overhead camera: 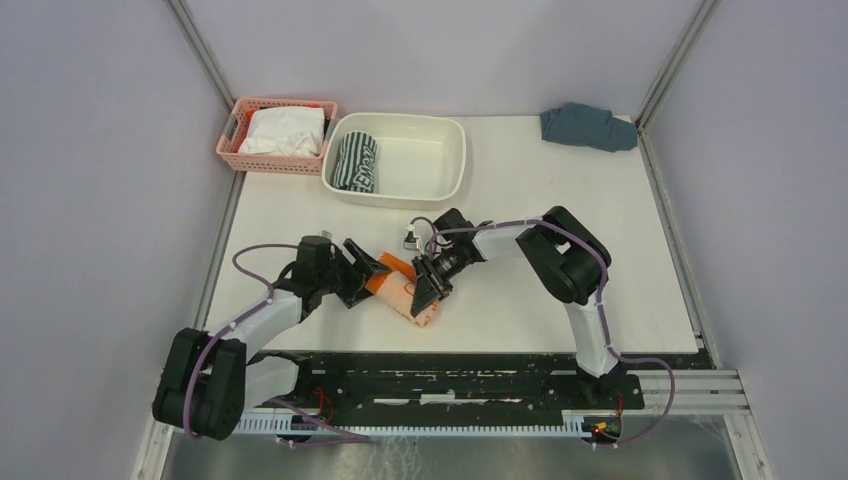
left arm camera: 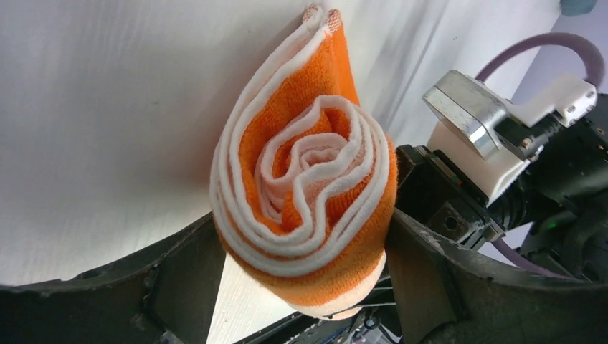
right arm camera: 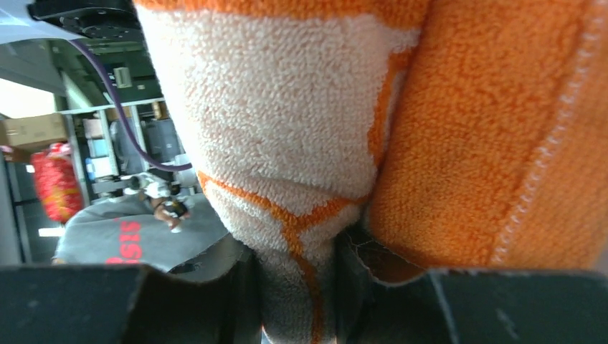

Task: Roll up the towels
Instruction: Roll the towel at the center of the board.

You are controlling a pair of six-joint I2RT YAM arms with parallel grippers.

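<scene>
The orange towel [overhead camera: 408, 296] lies rolled on the table's near middle. Its spiral end [left arm camera: 308, 193] faces the left wrist camera. My left gripper [overhead camera: 374, 272] is still closing around that end, with a finger [left arm camera: 183, 276] on each side of the roll. My right gripper [overhead camera: 428, 286] is shut on a fold of the same towel [right arm camera: 287, 129] at the other end, pinched between its fingers [right arm camera: 236, 287]. The green-and-white striped towel [overhead camera: 357, 162] lies rolled at the left end of the white tub [overhead camera: 450, 160].
A pink basket [overhead camera: 232, 135] with a white cloth [overhead camera: 283, 130] stands at the back left, next to the tub. A blue-grey cloth [overhead camera: 588, 126] lies at the back right corner. Grey walls close in both sides.
</scene>
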